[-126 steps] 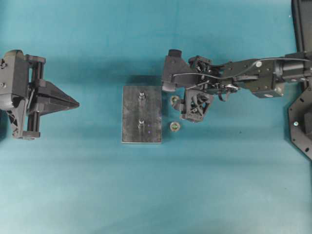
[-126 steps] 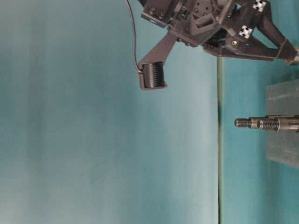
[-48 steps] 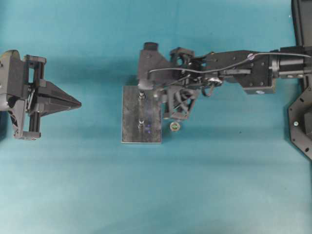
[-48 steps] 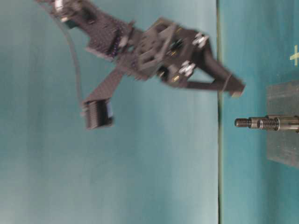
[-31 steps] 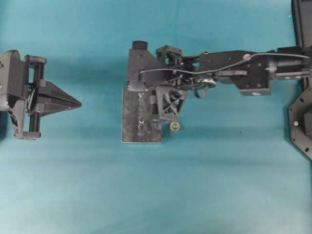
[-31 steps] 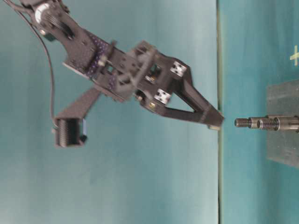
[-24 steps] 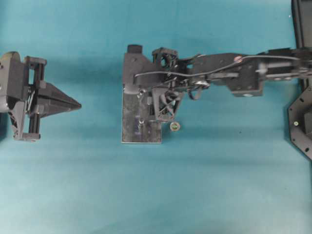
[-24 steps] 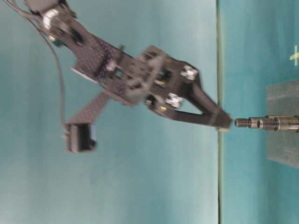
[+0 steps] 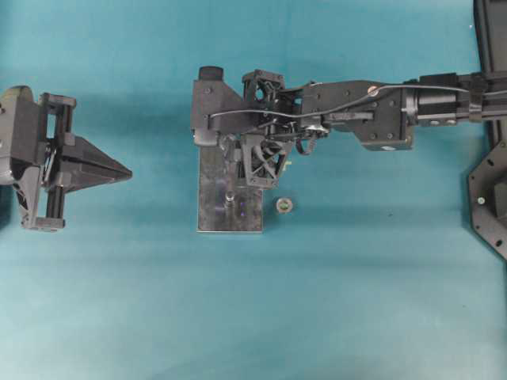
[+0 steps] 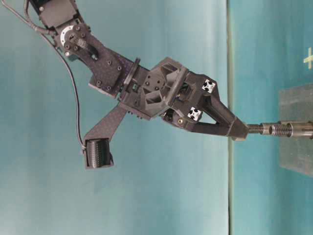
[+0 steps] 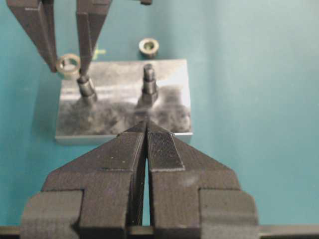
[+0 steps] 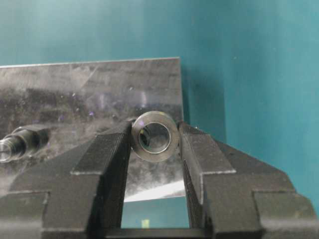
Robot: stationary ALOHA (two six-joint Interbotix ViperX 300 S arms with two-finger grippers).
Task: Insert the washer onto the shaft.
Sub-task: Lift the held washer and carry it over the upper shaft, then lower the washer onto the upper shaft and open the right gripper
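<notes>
A grey metal block [image 9: 212, 207] carries two upright threaded shafts; the near shaft [image 9: 228, 192] shows from above. My right gripper [image 9: 235, 155] hangs over the far shaft [image 11: 85, 85], shut on a steel washer [image 12: 154, 156] held flat between its fingertips. In the left wrist view the washer [image 11: 68, 63] sits level with that shaft's top and slightly to one side. At table level the right gripper's tips [image 10: 238, 132] meet the shaft end [image 10: 254, 129]. My left gripper [image 9: 119, 169] is shut and empty, left of the block.
A second washer [image 9: 283, 206] lies loose on the teal table just right of the block. The right arm's camera bracket [image 9: 207, 111] overhangs the block's far edge. Dark equipment [image 9: 487, 206] stands at the right edge.
The right gripper carried the washer left from beside the block to above the far shaft and came down to the shaft's tip. The left arm stayed still.
</notes>
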